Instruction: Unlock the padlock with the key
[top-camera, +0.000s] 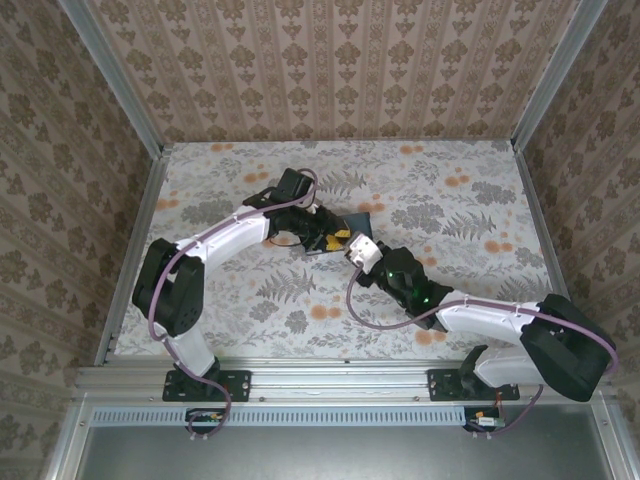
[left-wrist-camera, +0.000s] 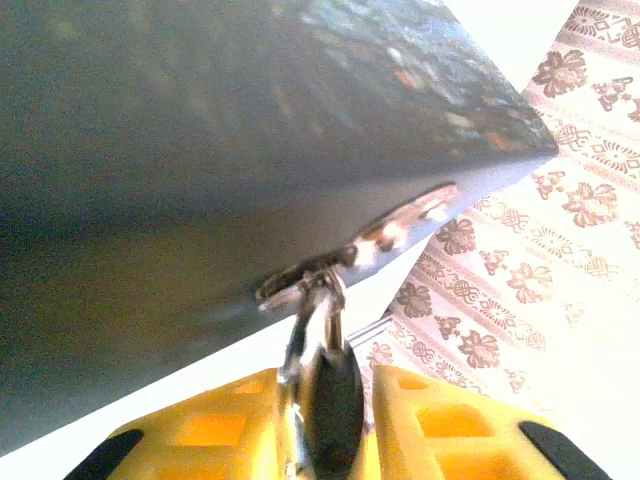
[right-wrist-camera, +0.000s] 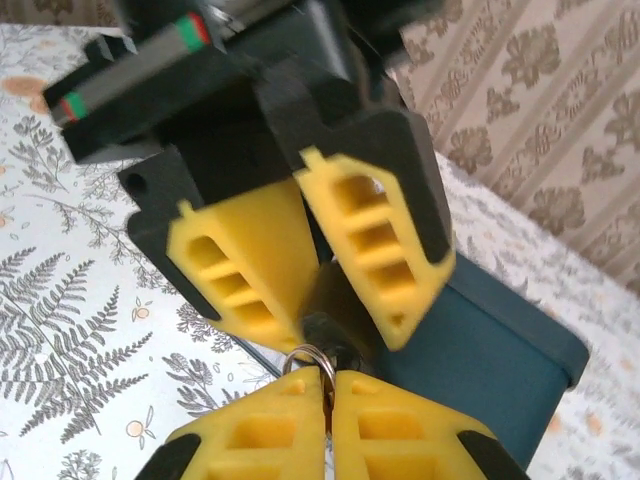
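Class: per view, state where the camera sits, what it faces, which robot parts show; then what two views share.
Top external: above and behind, looking down at the table; left arm, right arm.
Left wrist: on left arm, facing blue box; left gripper clamps padlock.
Right wrist: on right arm, facing left gripper; right gripper shut.
Shared: both wrist views show the blue box.

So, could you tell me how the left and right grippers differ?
On the left gripper the fingers stand apart; on the right gripper they are pressed together. The left clamps the padlock on the blue box; the right has a small metal ring at its tips. Both have yellow fingers.
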